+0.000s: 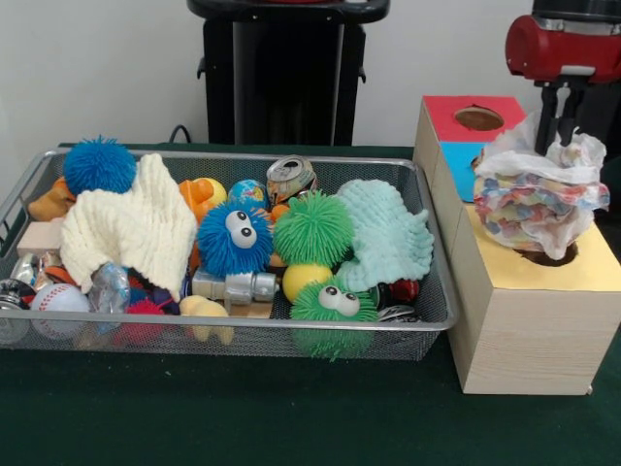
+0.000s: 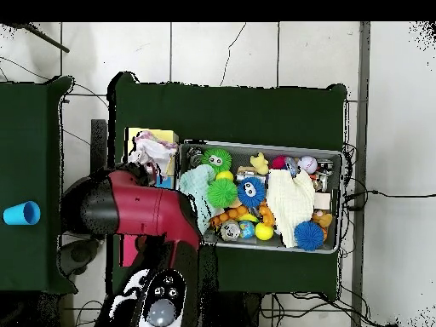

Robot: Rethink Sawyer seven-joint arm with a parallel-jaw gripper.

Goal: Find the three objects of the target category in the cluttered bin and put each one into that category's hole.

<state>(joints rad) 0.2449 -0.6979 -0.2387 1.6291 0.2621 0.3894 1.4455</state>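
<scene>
Crumpled plastic, white with pastel print, is hanging as a bag [image 1: 539,199] over the round hole in the yellow section of the wooden box [image 1: 529,335], bulging well above the opening. Directly above it, the black fingers [image 1: 566,107] of the red arm's gripper [image 1: 566,131] are reaching down to the bag's top; the bag is hiding their tips, but they are clamping it. Beside the box, the wire-mesh bin [image 1: 233,335] is resting on the green table [image 1: 291,417], packed with toys: a cream knitted cloth [image 1: 131,228], a blue spiky ball with eyes [image 1: 235,238], a green spiky ball [image 1: 312,230], a second green one with eyes [image 1: 333,301], a mint fuzzy cloth [image 1: 388,238], a crushed can [image 1: 291,178] and a baseball [image 1: 58,298]. Only the front view is showing the empty hole in the box's red section. Looking down from overhead, the arm [image 2: 140,209] is covering most of the box, leaving the bag [image 2: 153,152] and parts of the yellow, blue and red sections peeking out next to the bin [image 2: 260,247], while a blue cup [image 2: 21,213] is lying on a separate green surface well apart.
</scene>
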